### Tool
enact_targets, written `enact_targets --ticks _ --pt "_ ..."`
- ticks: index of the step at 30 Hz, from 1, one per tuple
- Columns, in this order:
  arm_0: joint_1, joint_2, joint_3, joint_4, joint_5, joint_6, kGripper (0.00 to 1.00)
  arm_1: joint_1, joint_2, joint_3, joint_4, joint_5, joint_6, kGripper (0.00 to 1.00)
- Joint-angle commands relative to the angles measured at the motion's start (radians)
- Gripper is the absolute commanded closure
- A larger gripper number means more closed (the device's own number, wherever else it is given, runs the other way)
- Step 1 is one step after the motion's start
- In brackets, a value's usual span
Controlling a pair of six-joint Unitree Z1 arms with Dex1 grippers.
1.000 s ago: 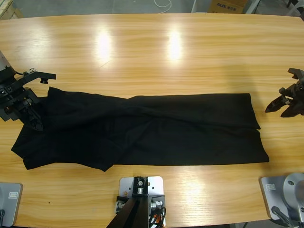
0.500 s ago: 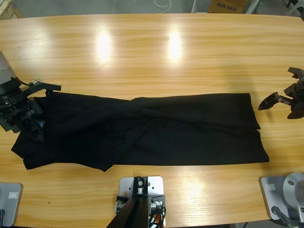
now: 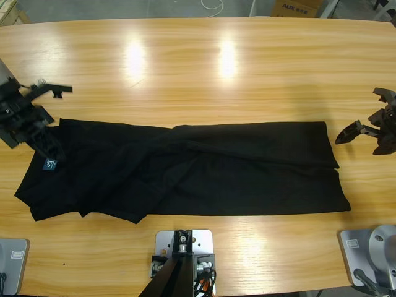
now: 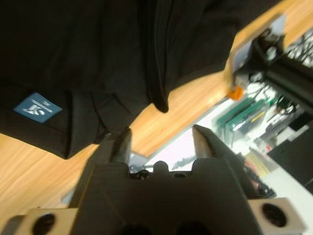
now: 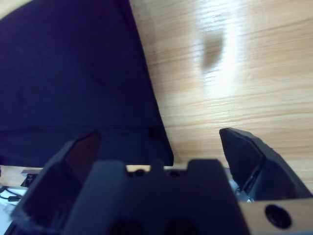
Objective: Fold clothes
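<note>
The small teal waist label (image 4: 37, 107) on the black trousers carries white marks, too unclear to read. An orange cardboard box (image 3: 296, 8) beyond the desk shows the letters "AUX".

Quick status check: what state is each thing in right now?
Black trousers: lying flat, folded into a long band, teal label showing.
Left claw: open, empty, at the trousers' waist end.
Right claw: open, empty, just off the trousers' other end.

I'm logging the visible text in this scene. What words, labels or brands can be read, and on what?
"AUX": partly cut orange print on the cardboard box beyond the table's far edge; the rest is too blurred to read.
Teal waist label on the black trousers: large white marks, too unclear to read; the small print is too blurred to read.
Nothing else carries text.
</note>
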Motion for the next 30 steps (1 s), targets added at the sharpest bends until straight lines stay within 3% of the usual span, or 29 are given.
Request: enact_targets --ticks 1,7,13,17,30 --pt "-0.163 0.044 0.038 -0.204 -0.002 -0.026 0.071 0.019 0.016 0.0 -0.006 0.02 0.0 0.0" --pt "-0.202 0.064 0.191 -0.436 0.111 -0.078 0.092 0.022 0.008 0.003 -0.004 0.027 -0.003 0.0" --pt "-0.183 0.103 0.244 -0.547 0.094 -0.084 0.13 0.023 0.018 0.0 -0.004 0.028 -0.004 0.0" --pt "-0.204 0.117 0.245 -0.56 0.051 -0.085 0.271 0.023 0.032 -0.004 -0.003 0.028 -0.004 0.0" --pt "-0.215 0.134 0.282 -0.58 0.001 -0.082 0.272 0.023 0.037 -0.004 -0.004 0.028 -0.004 0.0"
